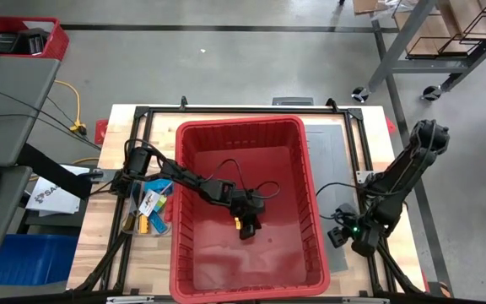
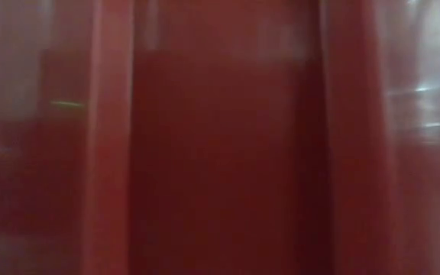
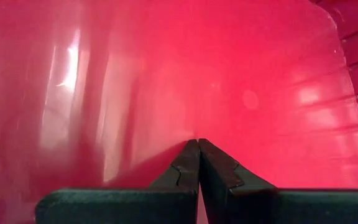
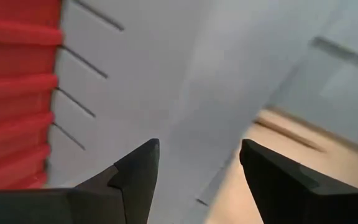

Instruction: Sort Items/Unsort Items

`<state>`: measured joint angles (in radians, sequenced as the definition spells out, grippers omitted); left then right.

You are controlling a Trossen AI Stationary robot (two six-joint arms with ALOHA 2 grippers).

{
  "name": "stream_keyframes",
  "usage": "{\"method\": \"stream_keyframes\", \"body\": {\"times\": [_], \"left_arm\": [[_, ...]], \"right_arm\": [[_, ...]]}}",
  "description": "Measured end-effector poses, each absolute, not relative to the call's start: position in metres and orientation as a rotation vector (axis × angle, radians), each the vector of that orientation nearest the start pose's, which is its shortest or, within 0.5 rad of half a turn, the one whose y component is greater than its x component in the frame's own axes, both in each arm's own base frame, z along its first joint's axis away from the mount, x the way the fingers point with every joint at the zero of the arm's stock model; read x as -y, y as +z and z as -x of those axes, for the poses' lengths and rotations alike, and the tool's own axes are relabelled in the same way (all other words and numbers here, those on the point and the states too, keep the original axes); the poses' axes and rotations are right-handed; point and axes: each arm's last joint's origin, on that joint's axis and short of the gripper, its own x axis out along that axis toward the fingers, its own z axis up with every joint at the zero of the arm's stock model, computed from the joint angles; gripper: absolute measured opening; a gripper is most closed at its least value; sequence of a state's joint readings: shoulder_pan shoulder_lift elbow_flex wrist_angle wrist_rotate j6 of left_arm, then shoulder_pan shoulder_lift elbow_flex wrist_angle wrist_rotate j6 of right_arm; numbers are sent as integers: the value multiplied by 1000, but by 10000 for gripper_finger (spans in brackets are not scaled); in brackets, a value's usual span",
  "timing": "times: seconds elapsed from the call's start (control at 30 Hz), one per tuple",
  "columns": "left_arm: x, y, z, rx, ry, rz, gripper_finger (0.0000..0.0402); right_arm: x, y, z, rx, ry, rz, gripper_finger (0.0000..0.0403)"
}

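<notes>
Inside the big red bin (image 1: 306, 203), my left gripper (image 1: 249, 226) is shut, slanting down at the bin's floor (image 3: 166, 74); nothing shows between its fingers (image 3: 188, 163). A small orange-yellow spot (image 1: 238, 224) sits beside it; I cannot tell if it is an item. Several small items (image 1: 148, 207), yellow, blue and white, lie in a heap on the table left of the bin. My right gripper (image 4: 199, 155) hangs open and empty over the grey mat (image 4: 166, 74) right of the bin. My left gripper's shut fingertips (image 3: 198, 144) stand right at the bin's floor, slanting down from the table's left, and their shadow runs up to them. Whether they touch the floor I cannot tell.
The low view shows only the bin's red wall (image 2: 220, 137). A black frame (image 1: 142, 114) runs around the table top. The grey mat (image 1: 332, 152) lies between the bin and the right arm (image 1: 395, 177). The bin's ribbed wall (image 4: 11, 93) stands close beside my right gripper.
</notes>
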<state>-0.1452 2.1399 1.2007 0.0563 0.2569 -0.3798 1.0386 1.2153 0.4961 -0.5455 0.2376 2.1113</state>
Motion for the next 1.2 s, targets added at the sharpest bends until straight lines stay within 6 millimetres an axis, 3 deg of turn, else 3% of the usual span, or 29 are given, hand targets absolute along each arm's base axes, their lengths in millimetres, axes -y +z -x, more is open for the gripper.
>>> {"method": "stream_keyframes", "body": {"times": [0.17,0.43,0.67,1.2], "left_arm": [[67,90,-411,-950,-202,399,0],[71,89,-410,-957,-204,387,0],[75,89,-409,-961,-206,394,0],[75,89,-408,-965,-210,371,0]], "right_arm": [[-156,127,-97,-1212,-598,-1029,220],[-155,127,-99,-1234,-559,-998,220],[-145,132,-91,-1260,-755,-981,220],[-150,125,-101,-1207,-667,-1009,220]]}}
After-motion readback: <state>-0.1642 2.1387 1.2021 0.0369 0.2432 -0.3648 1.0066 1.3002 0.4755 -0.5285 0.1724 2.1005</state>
